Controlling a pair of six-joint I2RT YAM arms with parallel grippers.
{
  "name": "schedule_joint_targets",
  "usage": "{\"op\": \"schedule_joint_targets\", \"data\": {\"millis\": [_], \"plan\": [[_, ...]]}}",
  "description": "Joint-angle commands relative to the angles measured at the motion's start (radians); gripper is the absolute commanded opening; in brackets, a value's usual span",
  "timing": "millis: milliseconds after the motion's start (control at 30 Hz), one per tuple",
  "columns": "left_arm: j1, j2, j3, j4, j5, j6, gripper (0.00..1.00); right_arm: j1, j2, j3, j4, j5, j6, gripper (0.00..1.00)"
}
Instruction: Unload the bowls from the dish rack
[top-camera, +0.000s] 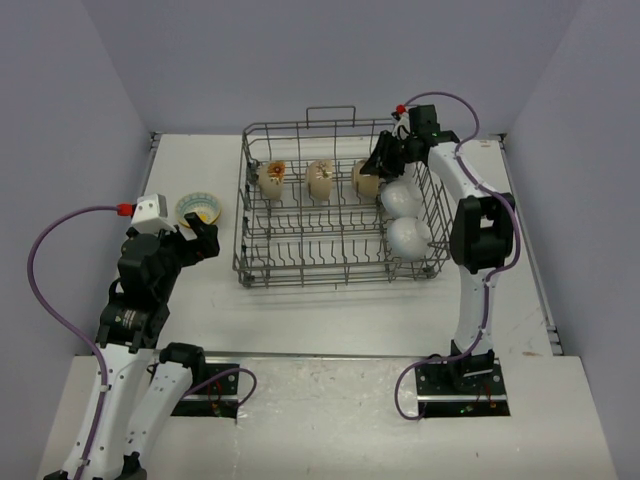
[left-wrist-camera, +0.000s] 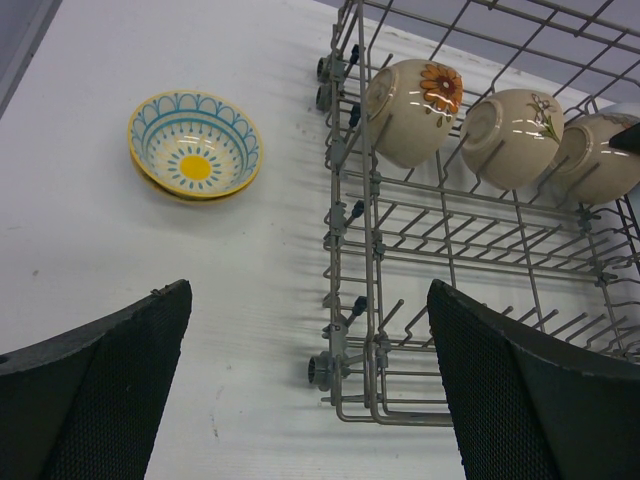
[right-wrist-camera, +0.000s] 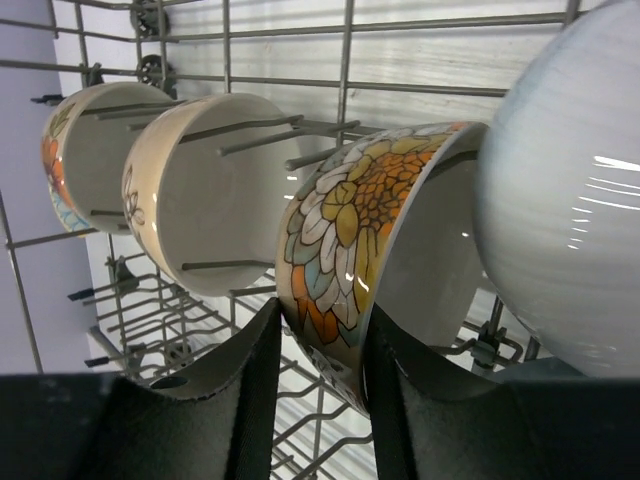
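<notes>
- The large grey metal wire dish rack (top-camera: 330, 270) stands mid-table, nearer the far edge. It holds five bowls, each propped on edge between upright tines.
- Three round cream ceramic bowls line the rack's far side. The orange-flower bowl (left-wrist-camera: 412, 108) is by the far left corner, the sprig-painted bowl (left-wrist-camera: 510, 130) is in the middle, and the leaf-patterned bowl (right-wrist-camera: 340, 240) is on the right.
- The far white bowl (top-camera: 400, 198) and the near white bowl (top-camera: 410, 237), both plain and glossy, stand along the rack's right side.
- The right gripper (right-wrist-camera: 322, 312) straddles the leaf-patterned bowl's rim. One finger lies on the outer wall and one inside the hollow, both still closing on it. A bowl on edge probably offers no other hold. It looks seated in its slot, not yet lifted.
- The left gripper (left-wrist-camera: 308, 300) hangs over the table just left of the rack, jaws spread wide and empty, likely waiting clear.
- A round teal-rimmed bowl (left-wrist-camera: 195, 145) with a yellow centre sits upright near the table's left edge, already unloaded.
</notes>
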Motion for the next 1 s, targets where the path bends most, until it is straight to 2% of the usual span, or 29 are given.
{"op": "schedule_joint_targets", "data": {"millis": [0,33,167,267,333,500,967], "plan": [[-0.005,-0.003,-0.003,0.043,0.002,0.032,1.0,-0.007,0.023,0.023,0.029,-0.125,0.009,0.33],[-0.005,-0.003,-0.003,0.043,0.002,0.03,1.0,-0.007,0.022,0.02,0.032,-0.133,0.009,0.25],[-0.005,-0.003,-0.003,0.045,0.004,0.03,1.0,-0.015,0.014,0.002,0.065,-0.178,0.029,0.2],[-0.005,-0.005,-0.002,0.043,0.004,0.03,1.0,-0.023,0.013,-0.018,0.099,-0.217,0.044,0.06],[-0.005,-0.005,-0.003,0.043,0.004,0.03,1.0,-0.027,0.01,-0.036,0.13,-0.243,0.056,0.0],[-0.005,-0.003,-0.003,0.045,0.005,0.03,1.0,-0.046,-0.021,-0.112,0.258,-0.332,0.139,0.0],[-0.005,-0.008,-0.003,0.045,-0.002,0.03,1.0,-0.066,-0.107,-0.175,0.423,-0.415,0.266,0.0]]}}
